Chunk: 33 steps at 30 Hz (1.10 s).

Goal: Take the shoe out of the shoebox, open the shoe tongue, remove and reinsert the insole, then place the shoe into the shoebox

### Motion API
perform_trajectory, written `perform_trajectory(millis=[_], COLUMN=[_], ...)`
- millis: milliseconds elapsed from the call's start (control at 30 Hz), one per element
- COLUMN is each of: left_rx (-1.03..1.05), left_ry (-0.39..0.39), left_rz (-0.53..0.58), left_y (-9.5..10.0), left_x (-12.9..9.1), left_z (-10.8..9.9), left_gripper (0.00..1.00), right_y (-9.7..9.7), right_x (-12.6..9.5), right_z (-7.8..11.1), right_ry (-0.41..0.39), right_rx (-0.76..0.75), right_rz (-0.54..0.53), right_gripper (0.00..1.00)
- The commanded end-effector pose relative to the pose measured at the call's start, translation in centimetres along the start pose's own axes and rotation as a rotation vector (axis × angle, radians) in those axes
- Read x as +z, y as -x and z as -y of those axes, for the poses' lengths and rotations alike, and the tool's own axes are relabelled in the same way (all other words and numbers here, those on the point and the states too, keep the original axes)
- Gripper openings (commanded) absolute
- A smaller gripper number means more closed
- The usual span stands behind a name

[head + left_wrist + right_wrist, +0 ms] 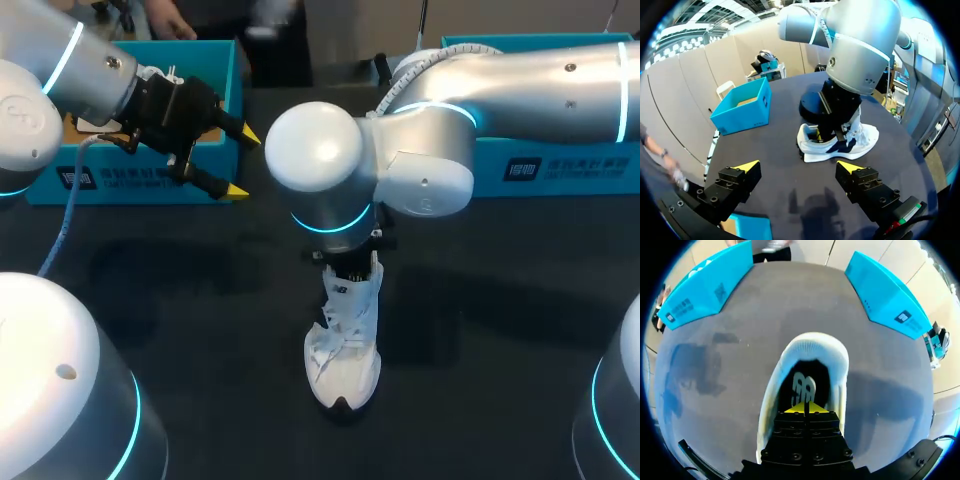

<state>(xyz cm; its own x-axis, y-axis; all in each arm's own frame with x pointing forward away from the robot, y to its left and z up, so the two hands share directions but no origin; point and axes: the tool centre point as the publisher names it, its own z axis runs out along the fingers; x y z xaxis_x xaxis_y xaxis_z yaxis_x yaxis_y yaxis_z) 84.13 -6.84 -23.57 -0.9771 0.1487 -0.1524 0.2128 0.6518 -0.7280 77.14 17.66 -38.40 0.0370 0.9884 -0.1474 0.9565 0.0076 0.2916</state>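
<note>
- Here, the right end effector (805,407) has its two yellow tips pressed together. It points straight down into the mouth of the shoe (812,342), just above the printed insole (803,387). I cannot tell whether it is pinching the insole's edge.
- The shoe stands upright on its sole at the middle of the bench (180,300). In the head view its heel is under the right end effector and its toe points towards the near edge. The long axis therefore runs straight away from the wrist, and the heel collar lies ahead of the tips.
- I judge that the insole step is in hand. The pull should go up and back towards the heel, along that axis. A sideways tug could tip the shoe.
- The left end effector (240,162) hangs wide open and holds nothing, by the corner of the left shoebox (150,180). It is well apart from the shoe and faces its side, with heel and toe lying across its line of reach. The right arm is much the nearer. The left could steady the toe.
- The right shoebox (560,160) stands at the far right, behind the right arm (520,90).
- The dark bench is bare on both sides of the shoe, so there is room to lay the insole down.
</note>
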Motion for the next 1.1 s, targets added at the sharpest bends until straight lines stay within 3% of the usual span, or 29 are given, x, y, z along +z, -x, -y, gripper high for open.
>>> perform_trajectory(millis=[33, 367, 667, 933, 1100], left_rx=[0.000, 0.000, 0.000, 0.000, 0.000], left_ry=[0.003, 0.003, 0.003, 0.003, 0.003], left_rz=[0.000, 0.000, 0.000, 0.000, 0.000], left_y=[-0.1, -0.1, -0.1, -0.1, -0.1], left_x=[-0.1, -0.1, -0.1, -0.1, -0.1], left_z=[0.0, 0.0, 0.0, 0.0, 0.0], left_gripper=[1.00, 1.00, 1.00, 1.00, 1.00], right_y=[-0.7, -0.8, -0.4, -0.2, -0.8], right_x=[0.6, 1.0, 1.2, 1.0, 3.1], right_z=[0.4, -1.6, -2.5, -3.3, -3.0], right_ry=[0.127, 0.270, 0.325, 0.351, 0.308], right_rx=[0.084, 0.169, 0.200, 0.214, 0.201], right_rz=[0.001, 0.001, 0.027, 0.034, 0.012], right_gripper=[0.00, 0.00, 0.00, 0.00, 0.00])
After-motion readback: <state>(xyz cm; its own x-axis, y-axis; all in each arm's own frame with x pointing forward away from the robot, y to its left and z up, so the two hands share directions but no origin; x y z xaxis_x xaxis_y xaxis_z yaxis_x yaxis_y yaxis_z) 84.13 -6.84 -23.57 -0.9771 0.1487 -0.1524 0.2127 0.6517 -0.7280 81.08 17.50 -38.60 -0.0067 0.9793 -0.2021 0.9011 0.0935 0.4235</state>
